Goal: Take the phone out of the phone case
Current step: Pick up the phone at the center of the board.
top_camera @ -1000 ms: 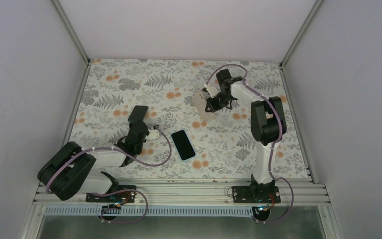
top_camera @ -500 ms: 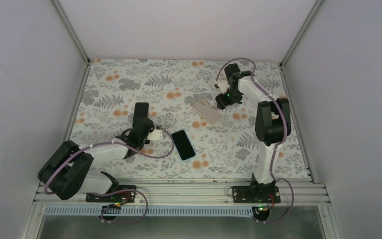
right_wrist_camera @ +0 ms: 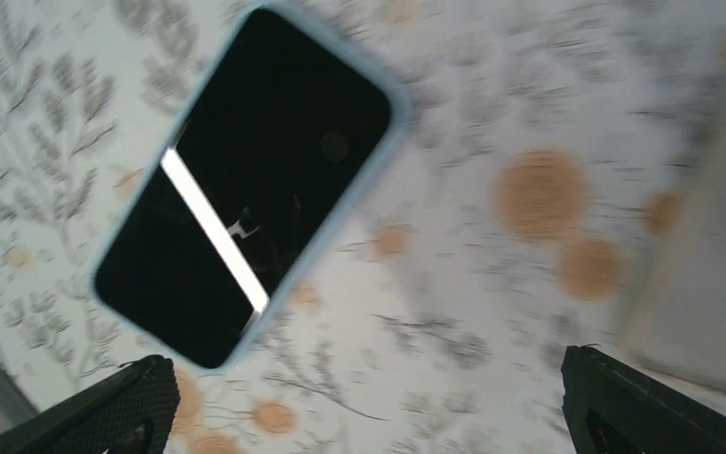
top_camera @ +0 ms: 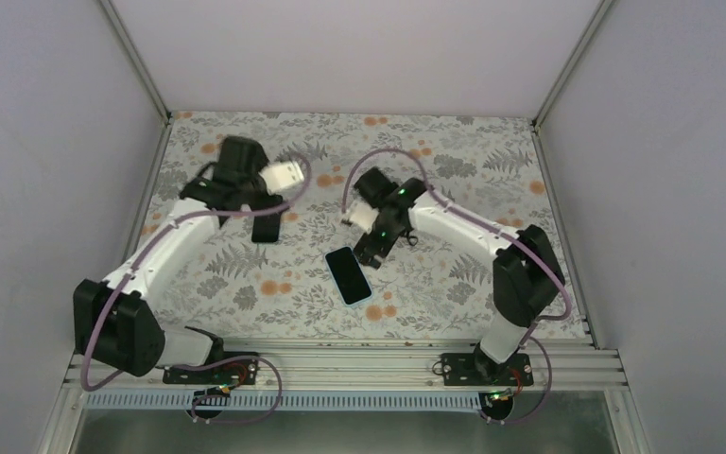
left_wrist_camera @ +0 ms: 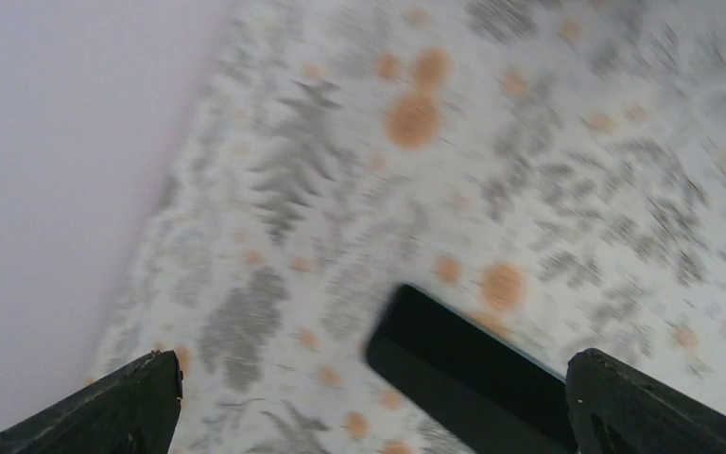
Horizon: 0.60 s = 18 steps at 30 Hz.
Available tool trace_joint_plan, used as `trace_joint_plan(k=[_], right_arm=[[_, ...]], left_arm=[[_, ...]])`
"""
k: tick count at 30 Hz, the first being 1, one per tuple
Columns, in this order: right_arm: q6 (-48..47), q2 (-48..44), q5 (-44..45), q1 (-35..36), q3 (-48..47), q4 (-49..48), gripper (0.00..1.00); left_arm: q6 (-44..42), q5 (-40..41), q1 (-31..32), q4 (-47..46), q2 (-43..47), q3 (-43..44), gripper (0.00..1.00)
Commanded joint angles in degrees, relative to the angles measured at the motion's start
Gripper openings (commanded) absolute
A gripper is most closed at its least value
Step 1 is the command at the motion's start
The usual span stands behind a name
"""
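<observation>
Right end effector (top_camera: pixel 367 248) has swung over the cased phone (top_camera: pixel 348 275).

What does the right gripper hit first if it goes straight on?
Likely the mat, right beside the phone. In the wrist view the open right gripper centres on bare mat, the phone lying up-left of that line. Blur and depth leave it unsure; it may clip the phone's edge.

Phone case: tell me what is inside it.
A phone fills the phone case, black screen up; only the case's light-blue rim shows around it. The phone's back and the case's inner floor are covered.
</observation>
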State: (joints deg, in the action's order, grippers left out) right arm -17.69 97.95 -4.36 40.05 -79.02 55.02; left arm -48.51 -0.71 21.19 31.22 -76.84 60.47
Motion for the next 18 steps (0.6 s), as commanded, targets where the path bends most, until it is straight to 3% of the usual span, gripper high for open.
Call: trace_joint_plan(k=[1, 4, 9, 18], right_arm=[[3.13, 0.83, -2.1, 6.18, 5.1, -6.69, 1.0], [2.57, 1.93, 5.66, 12.26, 8.35, -13.84, 1.0], [2.09, 6.29, 10.32, 18.93, 8.67, -20.15, 1.0], [-0.03, 9.52, 17.59, 21.62, 10.54, -25.43, 1.0]], left_arm=[[4.6, -11.99, -6.46, 10.37, 1.33, 9.11, 1.0], [5.56, -10.43, -7.52, 9.81, 2.98, 10.41, 1.0], [7.24, -7.29, -8.69, 6.93, 5.6, 8.18, 1.0], [8.41, -5.41, -9.85, 5.24, 8.28, 4.0, 1.0]])
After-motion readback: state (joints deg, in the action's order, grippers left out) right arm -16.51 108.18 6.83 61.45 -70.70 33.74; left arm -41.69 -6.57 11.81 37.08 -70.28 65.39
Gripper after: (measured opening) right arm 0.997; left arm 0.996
